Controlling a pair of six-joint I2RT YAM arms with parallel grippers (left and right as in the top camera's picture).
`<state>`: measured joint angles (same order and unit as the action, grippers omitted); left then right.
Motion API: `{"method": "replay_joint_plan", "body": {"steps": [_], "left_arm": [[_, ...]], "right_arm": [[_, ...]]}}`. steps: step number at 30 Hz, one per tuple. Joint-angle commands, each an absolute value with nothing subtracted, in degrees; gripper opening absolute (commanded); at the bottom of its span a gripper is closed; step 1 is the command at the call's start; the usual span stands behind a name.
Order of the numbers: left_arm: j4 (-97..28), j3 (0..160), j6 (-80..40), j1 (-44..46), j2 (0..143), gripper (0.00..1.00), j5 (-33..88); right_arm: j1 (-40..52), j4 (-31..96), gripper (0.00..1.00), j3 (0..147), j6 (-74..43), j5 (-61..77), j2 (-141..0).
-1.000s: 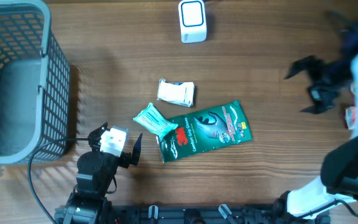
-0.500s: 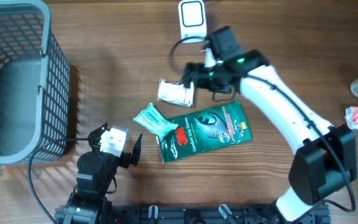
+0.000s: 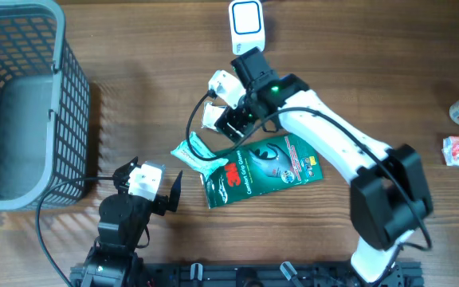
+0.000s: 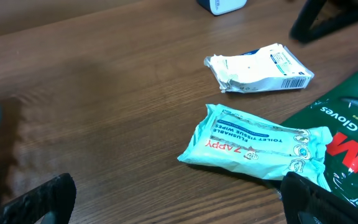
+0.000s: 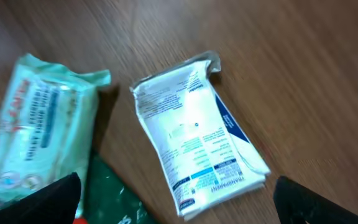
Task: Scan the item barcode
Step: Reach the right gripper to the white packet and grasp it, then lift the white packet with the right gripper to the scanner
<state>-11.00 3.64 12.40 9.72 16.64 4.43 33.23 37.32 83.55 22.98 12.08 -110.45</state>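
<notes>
right gripper [image 5: 176,186] hangs with its jaws spread wide and empty, and the white packet [image 5: 194,134] lies flat on the table directly beneath it, between the fingers, with the teal wipes pack [image 5: 39,127] just beside one finger. recommended: descend straight and close across the packet's narrow width, clear of the wipes pack and of the barcode printed at one short end, so the code stays exposed for the scanner [image 3: 247,26] just beyond the wrist. left gripper [image 4: 185,205] is likewise spread, holding nothing, with the wipes pack just ahead.

Black left end effector [image 4: 185,208]; white right arm [image 3: 333,127], black joints.
</notes>
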Motion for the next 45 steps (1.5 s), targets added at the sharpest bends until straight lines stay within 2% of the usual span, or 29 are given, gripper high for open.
{"method": "replay_joint_plan", "body": {"steps": [1, 10, 16, 21, 37, 39, 40, 42, 45], "left_arm": [[-10.8, 3.3, 13.1, 9.5, 16.5, 1.00, 5.1], [-10.8, 3.3, 13.1, 9.5, 16.5, 1.00, 5.1], [-10.8, 3.3, 13.1, 9.5, 16.5, 1.00, 5.1], [-10.8, 3.3, 13.1, 9.5, 16.5, 1.00, 5.1], [-10.8, 3.3, 13.1, 9.5, 16.5, 1.00, 5.1], [-10.8, 3.3, 13.1, 9.5, 16.5, 1.00, 5.1], [-10.8, 3.3, 13.1, 9.5, 16.5, 1.00, 5.1], [-10.8, 3.3, 13.1, 9.5, 16.5, 1.00, 5.1], [-10.8, 3.3, 13.1, 9.5, 16.5, 1.00, 5.1]], "right_arm": [[33.8, 35.2, 1.00, 83.6, 26.4, 13.5, -113.3], [34.2, 28.9, 1.00, 83.8, 27.1, 16.3, -118.3], [34.3, 25.5, 1.00, 84.0, 27.8, 12.9, -122.2], [34.3, 24.1, 1.00, 84.5, 29.2, 8.7, -123.5], [34.7, 21.9, 1.00, 84.5, 29.3, 11.0, -126.3], [35.1, 21.9, 0.96, 84.5, 28.9, 11.0, -126.5], [35.2, 21.8, 0.91, 84.5, 28.4, 10.9, -126.5], [35.2, 23.0, 0.72, 85.5, 26.5, 11.1, -126.5], [35.2, 26.1, 0.64, 88.4, 24.6, 14.3, -126.4]]}}
